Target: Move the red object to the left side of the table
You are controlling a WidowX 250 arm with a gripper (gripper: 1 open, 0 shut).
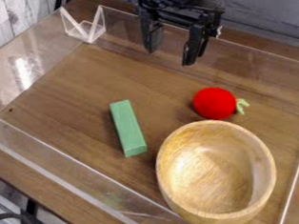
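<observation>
The claw [168,46] hangs open, arm cut off above, wooden bowl [219,207] clipped by the frame's bottom edge

You're looking at a small, coarse picture lit evenly and fairly brightly, with daylight-toned light that seems to come from about ten o'clock. The table [62,100] carries a pale sheen across its wood grain toward nine o'clock, and the clear acrylic walls [34,45] there wash out in white glare. The gripper [170,44] at twelve o'clock reads nearly black, with little detail in its fingers. The red object [216,102] is strongly saturated, its surface almost flat in tone. The wooden bowl [214,172] holds a soft shadow inside its rim toward nine o'clock. The green block [127,127] throws only a thin shadow. Edges everywhere look slightly soft.
</observation>
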